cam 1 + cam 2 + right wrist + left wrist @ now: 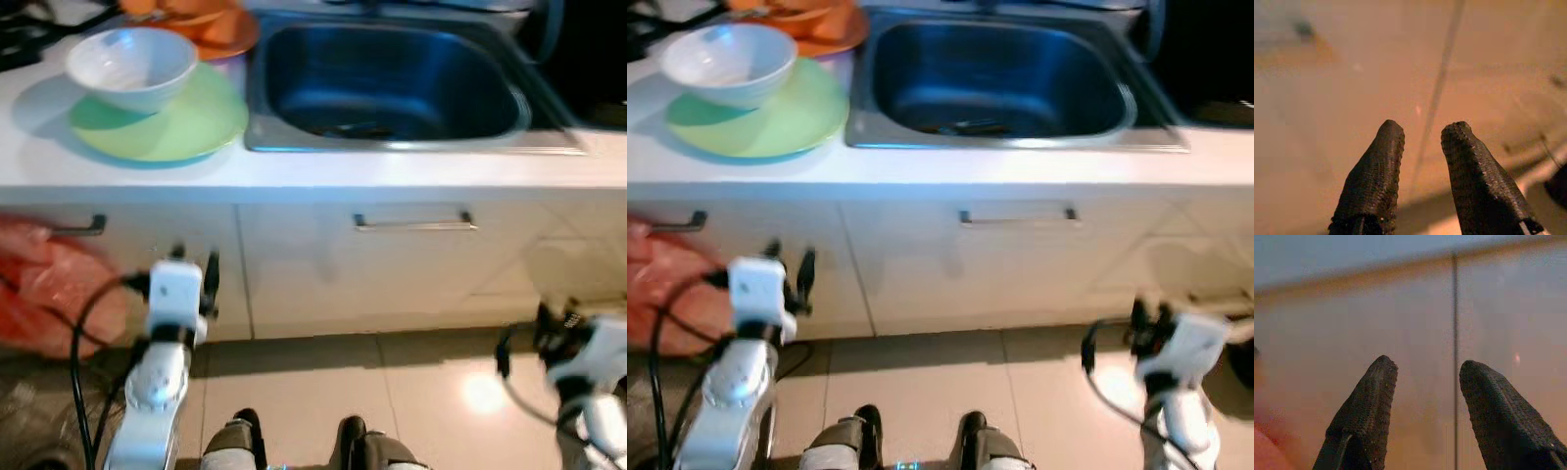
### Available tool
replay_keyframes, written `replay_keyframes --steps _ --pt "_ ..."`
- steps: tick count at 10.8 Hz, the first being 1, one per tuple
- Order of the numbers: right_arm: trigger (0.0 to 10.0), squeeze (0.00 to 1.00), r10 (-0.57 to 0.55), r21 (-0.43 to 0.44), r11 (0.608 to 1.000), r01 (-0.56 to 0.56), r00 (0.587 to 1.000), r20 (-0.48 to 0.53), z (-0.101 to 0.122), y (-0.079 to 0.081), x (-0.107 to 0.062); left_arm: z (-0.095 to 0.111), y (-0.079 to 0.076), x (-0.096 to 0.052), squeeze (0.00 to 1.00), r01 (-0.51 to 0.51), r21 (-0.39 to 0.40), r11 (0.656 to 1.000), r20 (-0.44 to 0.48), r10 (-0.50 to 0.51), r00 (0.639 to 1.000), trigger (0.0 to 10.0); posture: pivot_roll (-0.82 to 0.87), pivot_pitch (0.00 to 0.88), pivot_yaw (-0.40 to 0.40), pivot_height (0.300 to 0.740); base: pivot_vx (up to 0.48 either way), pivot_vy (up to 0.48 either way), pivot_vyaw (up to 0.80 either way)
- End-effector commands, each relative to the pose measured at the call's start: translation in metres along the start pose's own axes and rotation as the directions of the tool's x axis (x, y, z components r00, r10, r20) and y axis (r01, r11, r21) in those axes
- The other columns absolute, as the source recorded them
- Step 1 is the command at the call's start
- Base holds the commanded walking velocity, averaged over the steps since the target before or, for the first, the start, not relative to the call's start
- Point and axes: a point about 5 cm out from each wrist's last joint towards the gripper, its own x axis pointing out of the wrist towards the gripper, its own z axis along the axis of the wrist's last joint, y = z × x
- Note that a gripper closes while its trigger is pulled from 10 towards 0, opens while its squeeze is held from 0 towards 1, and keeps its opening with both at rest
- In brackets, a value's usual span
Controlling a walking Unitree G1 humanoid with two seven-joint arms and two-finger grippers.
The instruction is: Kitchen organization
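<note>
A white bowl (130, 64) sits on a green plate (186, 127) on the white counter (323, 174), left of the steel sink (392, 83). Orange plates (217, 29) lie behind the bowl. My left gripper (195, 260) is held low in front of the cabinet doors, below the plate, open and holding nothing. In the left wrist view its fingertips (1378, 377) point at the cabinet front. My right gripper (1148, 315) hangs low at the right above the floor, also open and holding nothing (1422, 132).
A drawer handle (415, 223) runs under the sink and another handle (83, 227) sits at the left. A red bag (44, 294) hangs in front of the left cabinet. The tiled floor (431, 392) and my feet (294, 446) are below.
</note>
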Motion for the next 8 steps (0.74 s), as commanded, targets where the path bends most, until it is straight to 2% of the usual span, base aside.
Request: replay_keyframes --steps 1,2,3,4,5,6,7,8 --pt "10.0 0.0 -0.025 -0.015 1.0 0.024 0.999 -0.042 -0.01 -0.009 -0.003 -0.011 -0.001 -0.004 0.0 0.001 -0.003 1.0 -0.042 -0.001 0.999 10.0 0.09 0.208 -0.06 0.74 0.0 0.0 0.0" --pt "10.0 0.0 0.018 0.02 1.0 -0.015 0.987 -0.157 -0.035 -0.002 -0.003 -0.032 -0.002 -0.009 0.0 0.005 -0.013 1.0 -0.125 -0.007 0.992 10.0 0.09 0.207 -0.059 0.74 0.0 0.0 0.0" --pt "10.0 0.0 0.043 0.011 0.999 -0.041 0.963 -0.267 -0.059 0.003 -0.006 -0.055 -0.007 -0.015 0.0 0.037 -0.008 0.999 -0.224 -0.038 0.974 10.0 0.1 0.204 -0.056 0.74 0.0 0.0 0.0" --pt "10.0 0.0 0.048 -0.005 0.999 -0.053 0.926 -0.374 -0.081 0.008 -0.012 -0.077 -0.013 -0.021 0.0 0.062 -0.023 0.998 -0.31 -0.066 0.948 10.0 0.1 0.201 -0.054 0.74 0.0 0.0 0.0" --pt "10.0 0.0 0.067 0.012 0.998 -0.07 0.878 -0.474 -0.102 0.015 -0.022 -0.097 -0.018 -0.03 0.0 0.054 -0.085 0.995 -0.387 -0.083 0.918 10.0 0.1 0.202 -0.052 0.74 0.0 0.0 0.0" --pt "10.0 0.0 0.096 0.01 0.994 -0.11 0.823 -0.56 -0.118 0.021 -0.034 -0.119 -0.023 -0.041 0.0 0.056 -0.13 0.99 -0.487 -0.113 0.866 10.0 0.1 0.203 -0.05 0.74 0.0 0.0 0.0" --pt "10.0 0.0 0.138 0.028 0.988 -0.151 0.793 -0.594 -0.126 0.028 -0.04 -0.139 -0.026 -0.055 0.0 0.095 -0.094 0.991 -0.592 -0.133 0.795 10.0 0.09 0.207 -0.053 0.74 0.0 0.0 0.0" --pt "10.0 0.0 0.133 0.017 0.987 -0.16 0.747 -0.652 -0.136 0.03 -0.048 -0.149 -0.027 -0.061 0.0 0.111 -0.083 0.99 -0.656 -0.138 0.742 10.0 0.09 0.206 -0.057 0.74 0.0 0.0 0.0"
